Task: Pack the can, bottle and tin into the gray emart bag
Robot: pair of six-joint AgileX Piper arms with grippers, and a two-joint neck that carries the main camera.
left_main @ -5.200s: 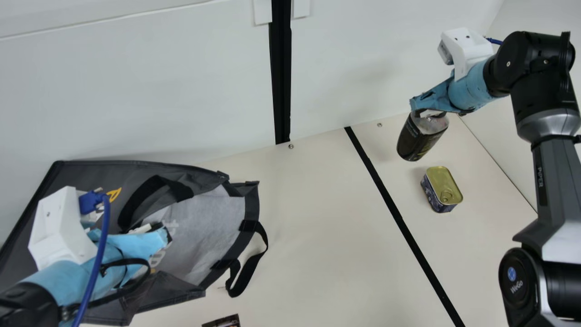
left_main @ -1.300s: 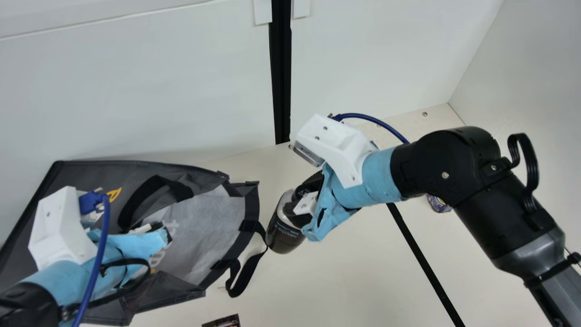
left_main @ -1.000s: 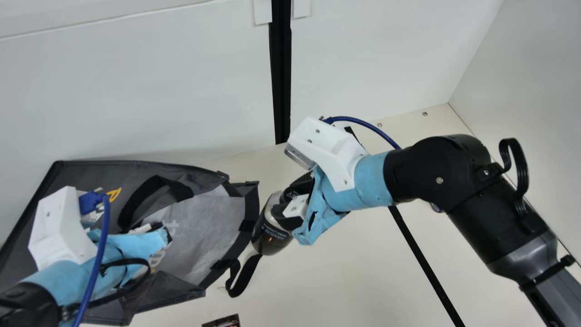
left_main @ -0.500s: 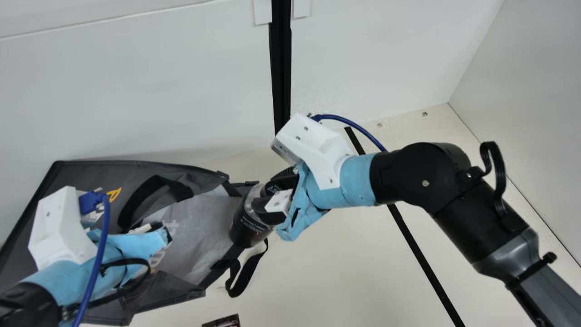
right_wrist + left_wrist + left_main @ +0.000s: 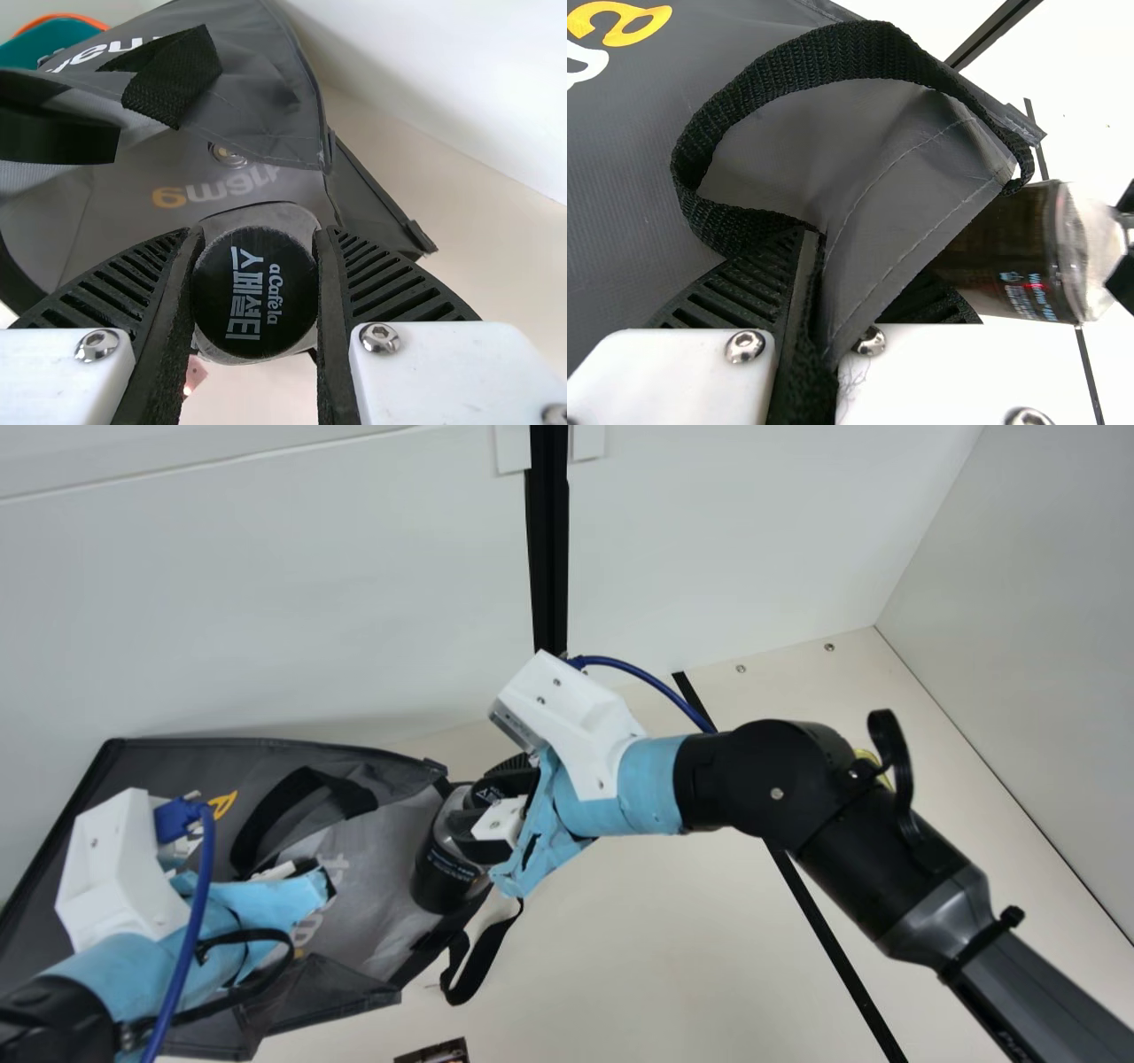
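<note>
A: Movement first?
B: Right arm (image 5: pixel 762 779): swung leftward across the main view since the earliest frame, from beside the tin (image 5: pixel 872 758) to the mouth of the gray emart bag (image 5: pixel 204 766). The bottle (image 5: pixel 438 877) travelled with it. Left gripper (image 5: pixel 326 879) and bag: same place as then.
A: Largest entry?
B: Cream surface (image 5: pixel 691 930), one, crossed on a slant by a black strip (image 5: pixel 833 948).
A: Next, the bag?
B: One, dark gray, laid on the surface with its mouth open towards the right arm. One black handle (image 5: pixel 478 965) loops out past the rim onto the surface.
A: Grippers?
B: Right gripper (image 5: pixel 465 810): jaws parted by the cap's width, closed against both sides of the bottle's black cap. Left gripper: jaws drawn together on a fold of the bag's wall, with black webbing caught between.
A: And the bottle?
B: One, dark contents, tilted, cap end in the right jaws, base over the bag's mouth in the main view. Whether any of it is inside, I cannot tell.
A: Smaller goods?
B: Tin, one, on the surface well apart from the bag; a gold-coloured edge shows behind the right arm. Dark printed item (image 5: pixel 434 1054), one, cut off by the main view's bottom edge; kind unclear.
</note>
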